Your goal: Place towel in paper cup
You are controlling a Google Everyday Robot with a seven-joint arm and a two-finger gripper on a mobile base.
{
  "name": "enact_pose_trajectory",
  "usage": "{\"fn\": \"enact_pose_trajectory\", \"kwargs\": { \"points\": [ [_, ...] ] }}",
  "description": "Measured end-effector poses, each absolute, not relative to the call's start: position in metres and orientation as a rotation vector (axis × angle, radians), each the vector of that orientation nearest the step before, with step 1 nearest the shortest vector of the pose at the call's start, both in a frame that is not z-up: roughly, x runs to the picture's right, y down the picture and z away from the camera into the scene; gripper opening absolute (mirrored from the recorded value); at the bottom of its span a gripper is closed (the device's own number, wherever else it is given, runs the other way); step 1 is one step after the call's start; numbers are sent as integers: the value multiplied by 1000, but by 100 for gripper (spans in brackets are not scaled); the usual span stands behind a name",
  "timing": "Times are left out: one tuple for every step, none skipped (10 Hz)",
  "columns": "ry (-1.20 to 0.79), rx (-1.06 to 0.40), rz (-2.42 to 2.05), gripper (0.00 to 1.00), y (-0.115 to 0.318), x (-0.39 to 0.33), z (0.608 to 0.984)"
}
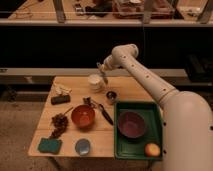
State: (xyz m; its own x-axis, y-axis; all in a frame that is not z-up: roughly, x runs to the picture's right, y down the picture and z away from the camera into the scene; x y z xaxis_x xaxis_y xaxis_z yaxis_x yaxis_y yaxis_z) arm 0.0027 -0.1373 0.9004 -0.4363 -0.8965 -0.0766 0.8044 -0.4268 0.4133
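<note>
**A:** Here's the gripper (pixel 102 71), up over the far edge of the table (pixel 131 86), around twelve o'clock on the tabletop. It's clamped on the towel (pixel 104 78), a pale grey-blue strip slanting down through its fingers.

**B:** And the paper cup (pixel 94 82)?

**A:** Upright, just at eight o'clock from the gripper. The towel's lower end hangs beside the cup's rim at its two o'clock side. I can't tell if it touches.

**B:** How will that cloth behave?

**A:** Light and fairly stiff, I'd say. It doesn't droop, it holds its shape, and it could catch on the rim instead of dropping in. Pinched partway along, as it looks now, the lower end leads the way down. That's the sensible hold.

**B:** The cup itself?

**A:** Probably light too, so a nudge from the side could slide or tip it. Come down from above, not across.

**B:** Neighbours?

**A:** A small dark metal cup (pixel 111 96) at four o'clock from the paper cup, an orange bowl (pixel 83 116) at six, and a green tray (pixel 138 104) with a purple bowl (pixel 131 123) out at four o'clock on the table.

**B:** The surroundings?

**A:** Pale wooden tabletop, flat. Dark recess behind it, a cluttered shelf up at twelve, speckled floor (pixel 20 125) at nine.
</note>
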Motion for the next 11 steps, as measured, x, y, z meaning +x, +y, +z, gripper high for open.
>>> {"fn": "enact_pose_trajectory", "kwargs": {
  "points": [
    [-394, 354, -2001, 14, -136, -1, 898],
    [-406, 362, -2002, 14, -135, -3, 895],
    [-424, 376, -2008, 14, -133, -8, 891],
    [-435, 386, -2010, 14, -132, -11, 888],
    [-448, 395, -2015, 14, -130, -14, 885],
    [-460, 404, -2021, 14, -128, -19, 881],
    [-468, 409, -2024, 14, -127, -23, 880],
    [-475, 413, -2027, 14, -126, -26, 878],
    [-484, 420, -2031, 14, -126, -31, 876],
    [-492, 425, -2036, 14, -125, -36, 874],
    [-497, 429, -2040, 14, -124, -40, 872]
  ]
}}
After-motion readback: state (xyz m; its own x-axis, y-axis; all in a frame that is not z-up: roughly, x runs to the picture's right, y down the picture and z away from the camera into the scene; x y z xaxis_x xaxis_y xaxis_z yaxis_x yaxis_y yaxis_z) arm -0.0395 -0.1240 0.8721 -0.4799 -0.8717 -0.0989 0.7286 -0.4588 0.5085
